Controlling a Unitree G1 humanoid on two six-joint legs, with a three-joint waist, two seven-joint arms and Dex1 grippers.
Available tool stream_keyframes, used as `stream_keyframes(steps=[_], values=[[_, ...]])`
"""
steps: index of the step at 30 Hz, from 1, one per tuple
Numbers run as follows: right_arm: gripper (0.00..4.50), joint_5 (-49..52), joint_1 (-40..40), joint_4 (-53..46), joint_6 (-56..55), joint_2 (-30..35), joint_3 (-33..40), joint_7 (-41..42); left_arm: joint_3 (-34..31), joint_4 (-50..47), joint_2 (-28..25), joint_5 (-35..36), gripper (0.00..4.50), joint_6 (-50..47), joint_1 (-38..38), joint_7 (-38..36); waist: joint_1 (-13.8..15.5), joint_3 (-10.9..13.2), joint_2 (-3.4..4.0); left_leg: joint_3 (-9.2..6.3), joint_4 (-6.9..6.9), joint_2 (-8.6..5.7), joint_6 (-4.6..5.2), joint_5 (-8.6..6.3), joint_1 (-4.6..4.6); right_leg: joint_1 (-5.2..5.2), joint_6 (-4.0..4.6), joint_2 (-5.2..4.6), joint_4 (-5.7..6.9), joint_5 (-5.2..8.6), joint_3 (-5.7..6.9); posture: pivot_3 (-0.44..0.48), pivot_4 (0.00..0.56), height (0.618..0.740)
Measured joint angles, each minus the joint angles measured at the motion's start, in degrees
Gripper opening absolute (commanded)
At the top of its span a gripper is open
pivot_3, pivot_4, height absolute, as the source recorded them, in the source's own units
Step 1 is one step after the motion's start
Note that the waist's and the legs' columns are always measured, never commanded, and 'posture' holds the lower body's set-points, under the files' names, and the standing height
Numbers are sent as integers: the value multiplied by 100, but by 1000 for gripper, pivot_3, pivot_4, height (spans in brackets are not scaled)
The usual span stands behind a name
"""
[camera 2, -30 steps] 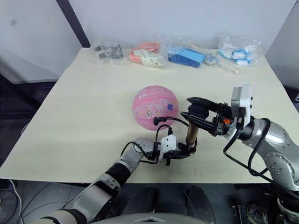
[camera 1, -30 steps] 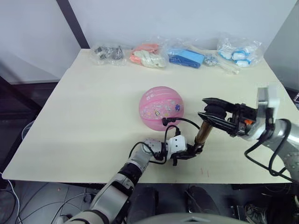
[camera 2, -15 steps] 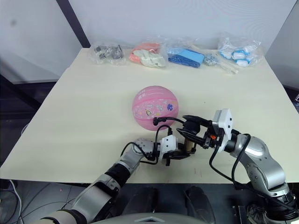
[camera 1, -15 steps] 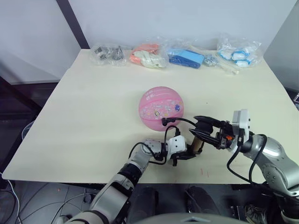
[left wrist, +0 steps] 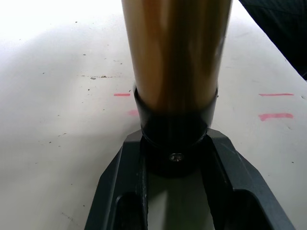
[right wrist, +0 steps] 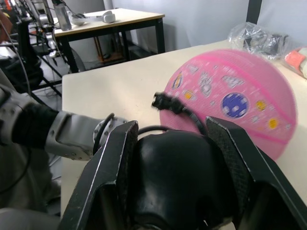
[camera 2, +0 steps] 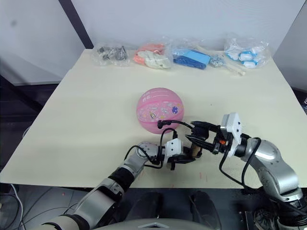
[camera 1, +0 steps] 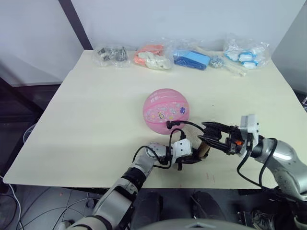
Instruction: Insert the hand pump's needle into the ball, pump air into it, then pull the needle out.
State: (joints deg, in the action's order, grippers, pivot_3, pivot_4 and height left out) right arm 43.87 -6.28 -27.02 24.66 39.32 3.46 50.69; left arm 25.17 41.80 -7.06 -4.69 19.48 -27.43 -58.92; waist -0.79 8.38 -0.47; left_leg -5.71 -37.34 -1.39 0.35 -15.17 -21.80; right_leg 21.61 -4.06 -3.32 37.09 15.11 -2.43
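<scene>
The pink ball (camera 1: 166,111) with cartoon prints rests mid-table. A black fitting (camera 1: 169,125) sits against its near side; the needle itself is hidden. From the fitting a thin black hose (camera 1: 184,123) loops to the hand pump (camera 1: 204,147), which stands tilted near the front edge. My left gripper (camera 1: 193,156) is shut on the pump's black base cap (left wrist: 175,143), with the gold barrel (left wrist: 175,48) rising between its fingers (left wrist: 120,191). My right gripper (camera 1: 207,134) is shut on the pump's black handle (right wrist: 172,177), low over the barrel. The right wrist view also has the ball (right wrist: 230,96) and fitting (right wrist: 164,101).
Several clear bags of small items line the table's far edge (camera 1: 111,53) (camera 1: 153,56) (camera 1: 192,58) (camera 1: 245,53). Small red marks (camera 1: 209,176) sit near the front edge of the pale table (camera 1: 96,120). A second table (right wrist: 110,19) stands in the background.
My right gripper has pushed the pump handle down from its raised position a second ago, shortening the pump. The left gripper and the ball have stayed put.
</scene>
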Motion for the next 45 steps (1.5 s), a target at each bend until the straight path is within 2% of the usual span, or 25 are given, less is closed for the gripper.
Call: stream_keyframes(steps=[6,15,24,29,36,45], values=[[1845,940,-545,-376,779,468,557,-245,4,7,13,0,1007,5,-6,-7,6,2,-2,-2,1,-2,0,0,-5,0,0,-6,-4,0,5,0,150,736],[1845,2292,-1516,-302,1504,898,1259,-588,1,67,24,10,1007,55,-37,-5,7,4,-3,-1,0,-2,1,0,-5,0,0,-10,-3,0,5,0,150,736],[1845,2574,-1729,-112,1765,942,1260,-646,3,126,43,29,1007,131,-93,-15,15,27,-8,1,0,-6,1,0,-21,11,-1,-27,-4,0,6,0,150,736],[1845,2107,-1443,-366,1418,687,1205,-457,16,172,39,17,1007,130,-115,-18,14,24,-10,-2,1,-11,1,0,-13,5,-2,-25,-3,0,11,0,150,736],[1845,923,-584,-527,499,235,539,-51,9,226,15,-15,1007,130,-141,2,-3,12,-19,4,-1,-9,0,0,6,-4,-4,-15,2,1,8,0,150,736],[1845,-632,131,85,-897,-253,-451,333,8,233,-11,-25,1007,123,-131,1,-8,-15,-31,1,-1,-1,0,0,13,-5,-4,-1,6,1,7,0,150,736]])
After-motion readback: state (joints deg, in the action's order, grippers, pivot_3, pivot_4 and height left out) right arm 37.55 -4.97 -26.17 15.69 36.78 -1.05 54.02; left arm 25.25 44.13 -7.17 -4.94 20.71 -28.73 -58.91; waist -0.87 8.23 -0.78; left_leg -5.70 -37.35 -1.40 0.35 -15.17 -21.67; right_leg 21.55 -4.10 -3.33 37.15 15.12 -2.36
